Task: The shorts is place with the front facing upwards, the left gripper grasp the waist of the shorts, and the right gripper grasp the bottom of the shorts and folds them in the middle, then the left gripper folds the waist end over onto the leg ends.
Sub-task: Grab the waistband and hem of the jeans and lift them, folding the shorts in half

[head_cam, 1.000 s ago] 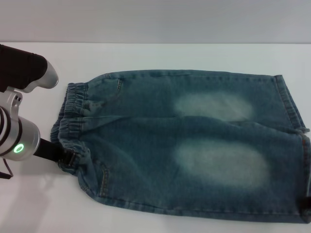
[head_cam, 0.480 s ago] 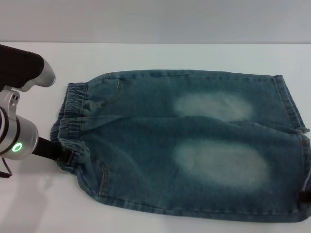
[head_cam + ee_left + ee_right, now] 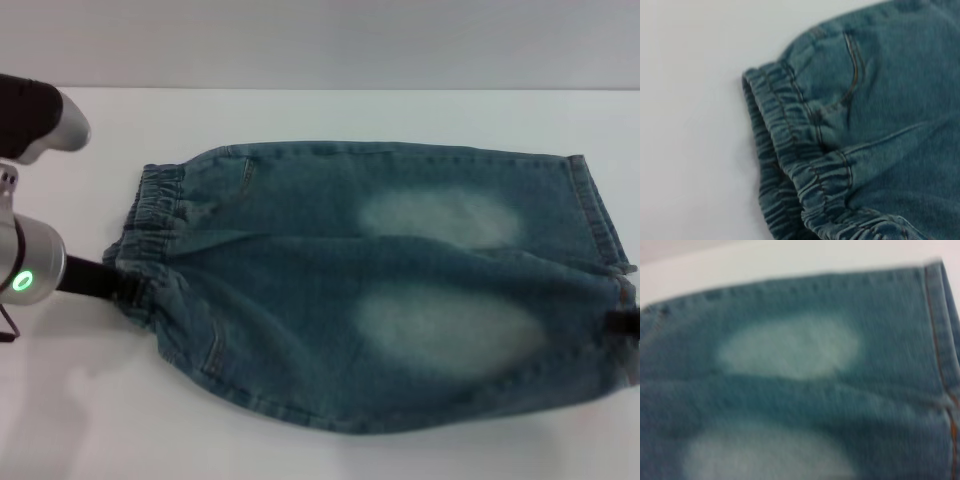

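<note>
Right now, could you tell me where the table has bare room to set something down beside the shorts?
Bare table runs along the far side of the shorts, and a narrower strip lies along their near edge. It is crowded at the waistband, where the left gripper holds the waist of the shorts, and at the hem end.

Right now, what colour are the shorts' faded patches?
Pale, whitish blue on the darker blue denim shorts; the head view shows both patches best.
</note>
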### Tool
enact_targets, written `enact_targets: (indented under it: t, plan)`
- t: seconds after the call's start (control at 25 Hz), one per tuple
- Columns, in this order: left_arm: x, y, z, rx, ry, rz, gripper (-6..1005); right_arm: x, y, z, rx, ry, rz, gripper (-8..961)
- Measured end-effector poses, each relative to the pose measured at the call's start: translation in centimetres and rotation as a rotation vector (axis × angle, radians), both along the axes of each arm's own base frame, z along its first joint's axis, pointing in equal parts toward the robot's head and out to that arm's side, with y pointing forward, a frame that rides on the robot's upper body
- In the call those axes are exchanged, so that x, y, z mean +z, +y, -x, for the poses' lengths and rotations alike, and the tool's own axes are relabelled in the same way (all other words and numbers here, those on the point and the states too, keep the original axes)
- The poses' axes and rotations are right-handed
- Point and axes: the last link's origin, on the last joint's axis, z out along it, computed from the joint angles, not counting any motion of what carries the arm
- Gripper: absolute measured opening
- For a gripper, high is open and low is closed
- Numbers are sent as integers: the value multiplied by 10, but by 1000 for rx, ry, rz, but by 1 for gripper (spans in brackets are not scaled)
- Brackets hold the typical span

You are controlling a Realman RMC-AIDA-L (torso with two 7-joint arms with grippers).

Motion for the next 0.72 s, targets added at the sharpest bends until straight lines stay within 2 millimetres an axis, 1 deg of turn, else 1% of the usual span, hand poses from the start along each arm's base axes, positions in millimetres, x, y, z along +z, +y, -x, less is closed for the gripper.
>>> enact_targets:
  t: [0.4, 0.72]
  plan:
    - [19, 14, -3, -46, -28, -112, 62, 30, 21, 29, 149, -35, -184, -2]
    - [24, 23, -11, -95, -70, -174, 62, 44, 31, 42, 229, -46, -304, -2]
